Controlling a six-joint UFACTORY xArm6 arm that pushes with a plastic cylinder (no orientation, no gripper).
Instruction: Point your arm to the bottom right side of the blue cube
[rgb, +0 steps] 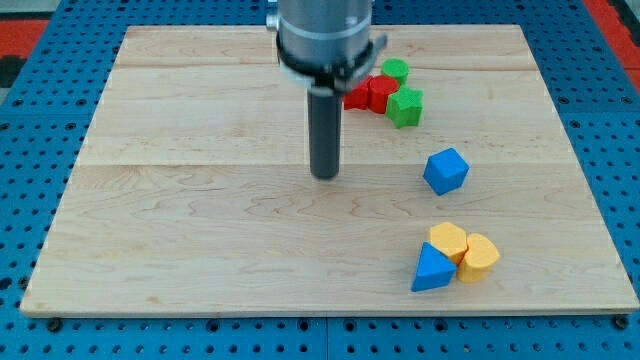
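Note:
The blue cube sits on the wooden board at the view's right of centre. My dark rod comes down from the view's top centre, and my tip rests on the board to the view's left of the blue cube, well apart from it and at about the same height in the view. Nothing touches the tip.
Below the blue cube lie a blue triangular block and two yellow blocks, close together. Near the view's top are red blocks and two green blocks, partly behind the arm.

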